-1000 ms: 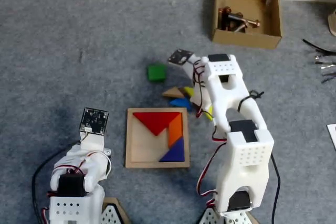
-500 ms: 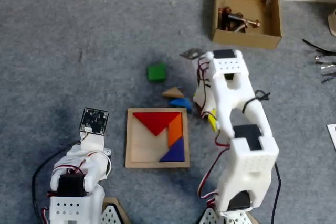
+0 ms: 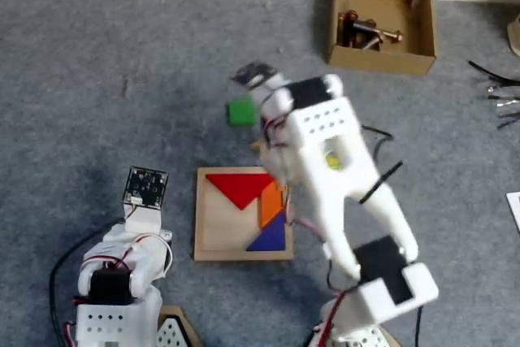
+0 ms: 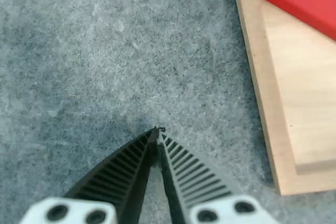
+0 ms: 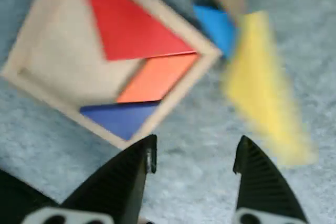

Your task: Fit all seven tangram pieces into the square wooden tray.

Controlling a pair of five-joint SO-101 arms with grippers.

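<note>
R arm (image 3: 325, 144) swung over tray (image 3: 198, 217) edge; fingers (image 5: 126, 177) apart.

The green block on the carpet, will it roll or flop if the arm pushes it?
Probably neither: the green block looks square and flat-sided, so rolling seems unlikely. It is likely stiff painted wood. The fuzzy grey carpet may drag on it.

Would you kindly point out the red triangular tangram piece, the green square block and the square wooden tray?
Red triangular tangram piece (image 3: 241, 187): high view, centre of its top face.
Green square block (image 3: 241, 112): high view, middle of its top.
Square wooden tray (image 3: 221, 229): high view, bare inner floor.
</note>
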